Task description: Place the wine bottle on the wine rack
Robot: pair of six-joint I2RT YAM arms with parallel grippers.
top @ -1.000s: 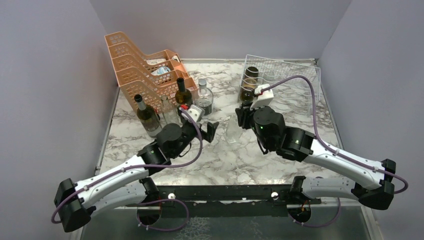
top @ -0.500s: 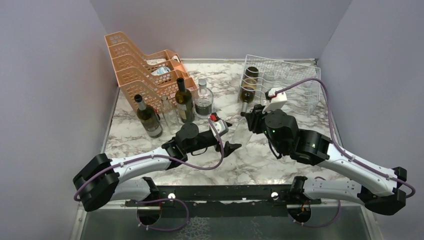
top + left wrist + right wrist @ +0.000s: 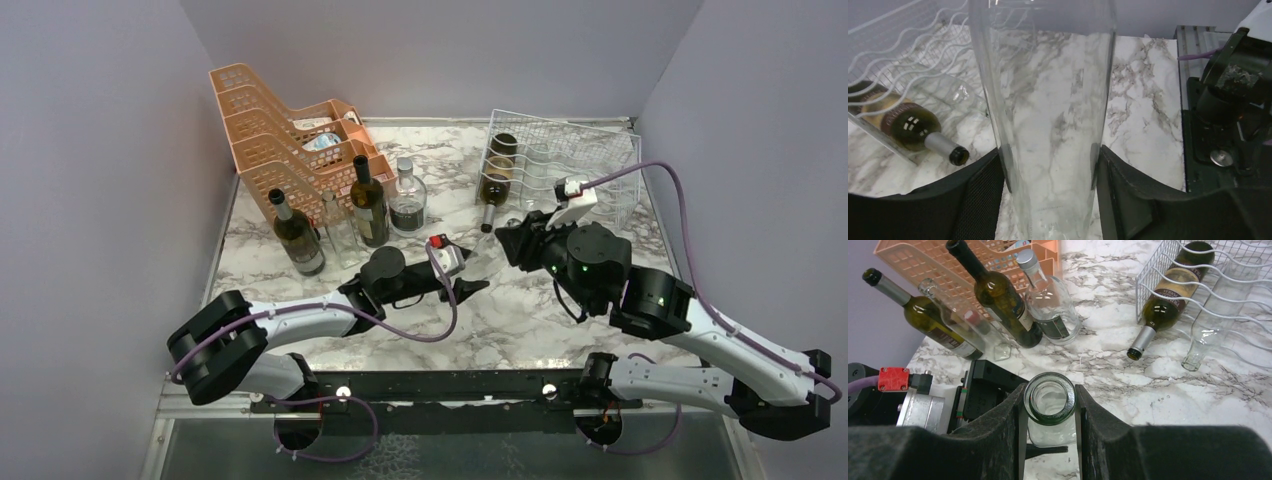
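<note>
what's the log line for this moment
left hand: closed on clear wine bottle body | right hand: closed on its neck | wine rack: bottle not yet on it

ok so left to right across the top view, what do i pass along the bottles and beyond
green wine bottle, slim clear bottle, tall dark wine bottle, squat clear bottle, held clear wine bottle, wine rack
</note>
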